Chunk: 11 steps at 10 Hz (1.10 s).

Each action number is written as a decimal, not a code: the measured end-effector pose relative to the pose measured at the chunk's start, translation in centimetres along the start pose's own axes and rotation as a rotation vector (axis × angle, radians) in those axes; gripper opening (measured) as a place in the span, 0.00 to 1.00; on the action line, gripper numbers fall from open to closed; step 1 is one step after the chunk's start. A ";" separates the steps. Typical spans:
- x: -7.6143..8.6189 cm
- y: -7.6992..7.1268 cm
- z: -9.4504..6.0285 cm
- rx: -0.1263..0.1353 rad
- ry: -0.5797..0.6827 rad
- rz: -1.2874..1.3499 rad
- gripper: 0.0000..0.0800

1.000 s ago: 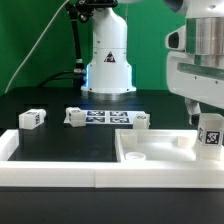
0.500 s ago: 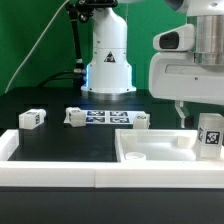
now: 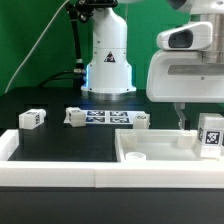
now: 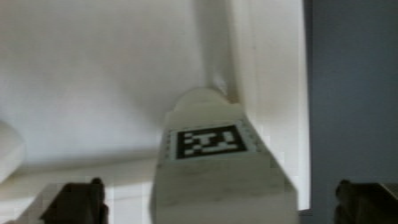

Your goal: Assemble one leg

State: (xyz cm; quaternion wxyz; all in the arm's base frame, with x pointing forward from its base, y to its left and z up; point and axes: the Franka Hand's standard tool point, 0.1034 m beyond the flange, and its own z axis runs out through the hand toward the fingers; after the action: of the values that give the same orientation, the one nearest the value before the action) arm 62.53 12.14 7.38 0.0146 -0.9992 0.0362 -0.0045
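A white leg point(image 3: 211, 135) with a square tag stands upright at the right rim of the large white panel point(image 3: 150, 146), at the exterior view's right. My gripper point(image 3: 203, 121) hangs over it, open. In the wrist view the leg point(image 4: 221, 160) lies between the two dark fingertips point(image 4: 75, 201), with a gap on each side, so the gripper point(image 4: 219, 206) straddles it without touching. Three more legs lie on the black table: one at the left point(image 3: 32, 118), one point(image 3: 74, 116) beside the marker board, and one point(image 3: 141, 121) behind the panel.
The marker board point(image 3: 106, 117) lies flat in front of the white robot base point(image 3: 107, 60). A white raised border point(image 3: 50, 176) runs along the table's front. A small round socket point(image 3: 134, 157) shows on the panel near its front left corner.
The hand has turned in place and its visible finger has moved away from the upright leg. The leg has stayed where it stands.
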 end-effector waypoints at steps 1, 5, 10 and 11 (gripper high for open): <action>0.0 0.0 0.0 0.000 0.000 -0.005 0.74; 0.0 0.0 0.1 0.001 -0.001 0.037 0.36; 0.2 0.2 0.1 0.025 -0.023 0.435 0.36; 0.1 0.3 0.0 0.024 -0.023 0.587 0.36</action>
State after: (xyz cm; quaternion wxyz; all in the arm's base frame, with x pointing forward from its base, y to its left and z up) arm 62.65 11.86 7.33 0.0276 -0.9458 0.3234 0.0110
